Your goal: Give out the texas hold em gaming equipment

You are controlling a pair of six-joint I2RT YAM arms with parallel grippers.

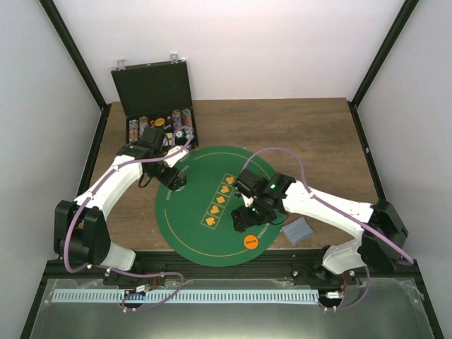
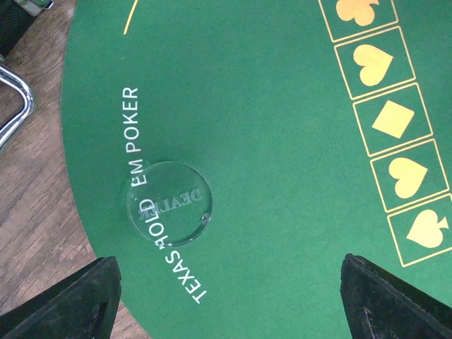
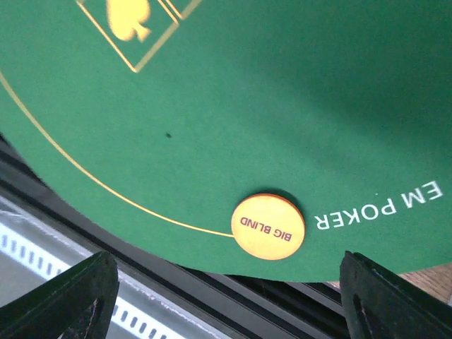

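Left gripper (image 2: 229, 296), fingers spread and empty, above a clear dealer disc (image 2: 168, 203) lying flat by the green mat's (image 2: 282, 141) left edge. Right gripper (image 3: 229, 296), likewise spread, above an orange Big Blind disc (image 3: 268, 227) at the mat's near edge. Both discs are round, with no long axis; cards (image 1: 299, 231) right of the mat and chips (image 1: 161, 127) in the far-left case (image 1: 152, 88) seem undealt, so it looks like early going.

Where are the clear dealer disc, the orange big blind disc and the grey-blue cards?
clear dealer disc (image 2: 169, 203): left wrist view, its centre.
orange big blind disc (image 3: 268, 227): right wrist view, its centre.
grey-blue cards (image 1: 299, 231): top view, middle of the top card.
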